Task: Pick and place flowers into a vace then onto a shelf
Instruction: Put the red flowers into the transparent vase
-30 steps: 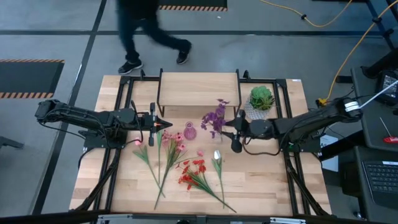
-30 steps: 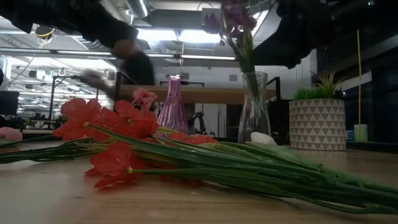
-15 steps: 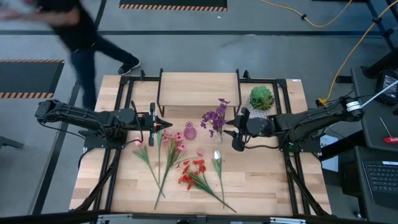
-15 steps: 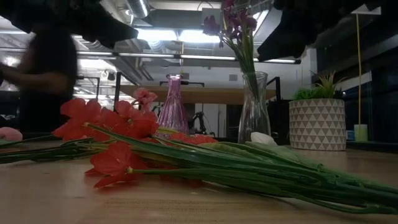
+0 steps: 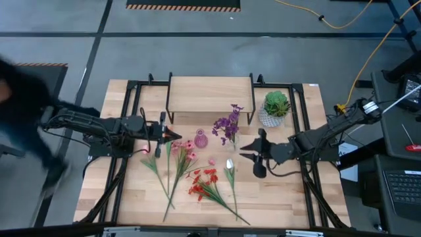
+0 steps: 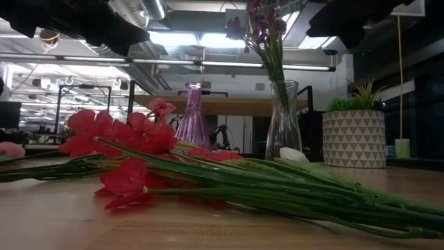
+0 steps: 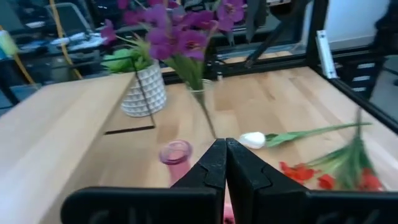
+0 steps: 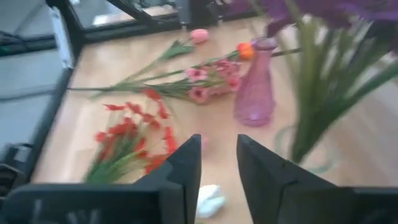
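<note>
Flowers mostly lay loose on the table, one sprig in a vase.

Purple sprig (image 5: 227,125) stood in the clear vase (image 6: 284,119), before the shelf (image 5: 210,93). Right gripper (image 5: 247,151), fingers parted and empty, hung above the white bud (image 5: 229,164). Left gripper (image 5: 172,135), fingers pressed together, pointed over the pink blossoms (image 5: 189,146).

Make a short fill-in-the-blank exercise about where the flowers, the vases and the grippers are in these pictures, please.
1. The purple sprig stands in the ____ glass vase.
2. The pink vase holds ____ flowers.
3. The left gripper is ____, near the pink blossoms.
4. The white bud lies on the table, beside the ____ gripper.

Missing words: clear; no; shut; right
</note>
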